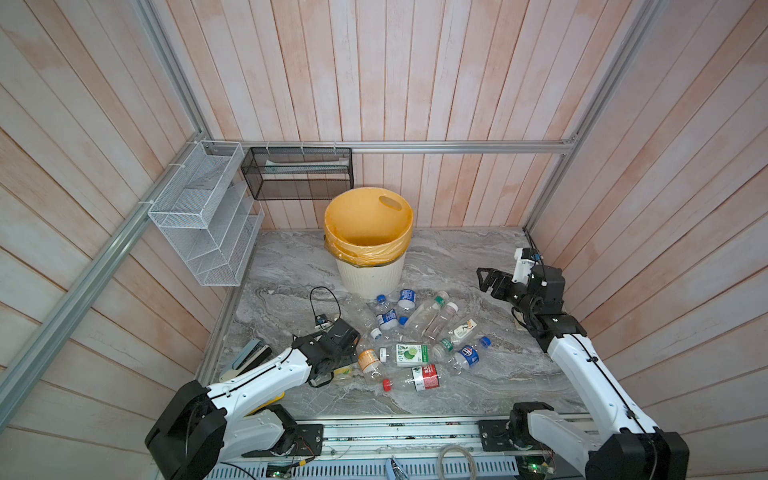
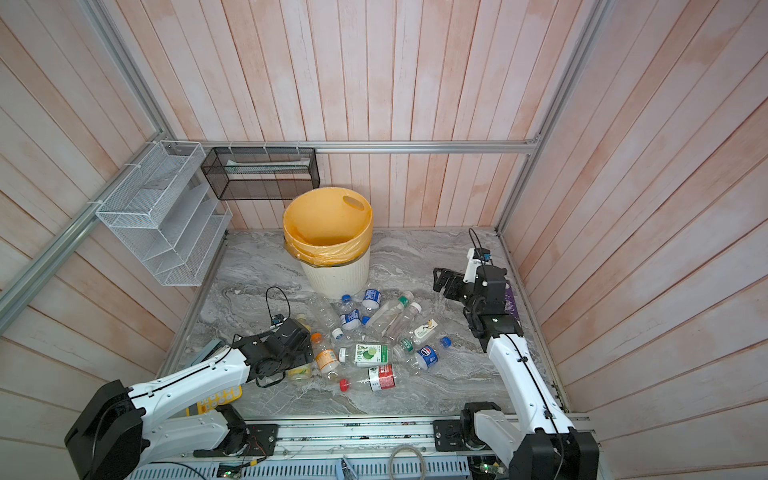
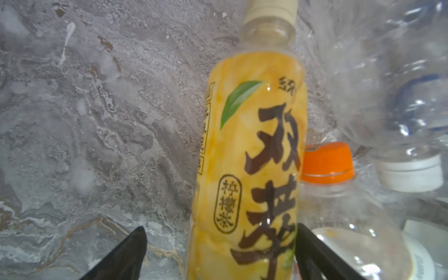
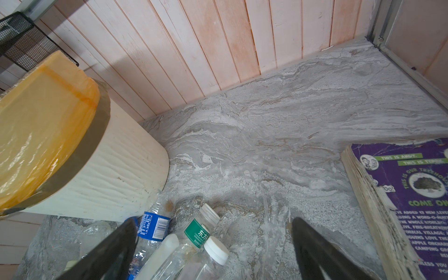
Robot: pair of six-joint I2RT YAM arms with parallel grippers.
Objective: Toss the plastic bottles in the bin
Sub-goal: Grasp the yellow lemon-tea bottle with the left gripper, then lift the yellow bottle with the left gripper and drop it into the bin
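Observation:
Several plastic bottles (image 1: 415, 332) (image 2: 374, 332) lie in a heap on the marble table in front of the bin (image 1: 370, 278) (image 2: 334, 278), a cream ribbed wastebasket with a yellow-orange bag. My left gripper (image 1: 336, 357) (image 3: 221, 228) is down at the heap's left edge, open. A yellow-labelled bottle (image 3: 252, 157) (image 1: 345, 371) lies between its jaws, against one finger and with a gap to the other. Beside it are an orange-capped bottle (image 3: 327, 160) and a clear white-capped one (image 3: 412, 174). My right gripper (image 1: 484, 278) (image 4: 214, 220) hovers open and holds nothing, right of the bin (image 4: 116, 169).
A purple book (image 4: 412, 194) (image 2: 510, 303) lies by the right wall under the right arm. A yellow calculator (image 2: 216, 399) sits under the left arm. A black mesh basket (image 1: 297, 172) and a white wire rack (image 1: 203, 216) hang at the back left.

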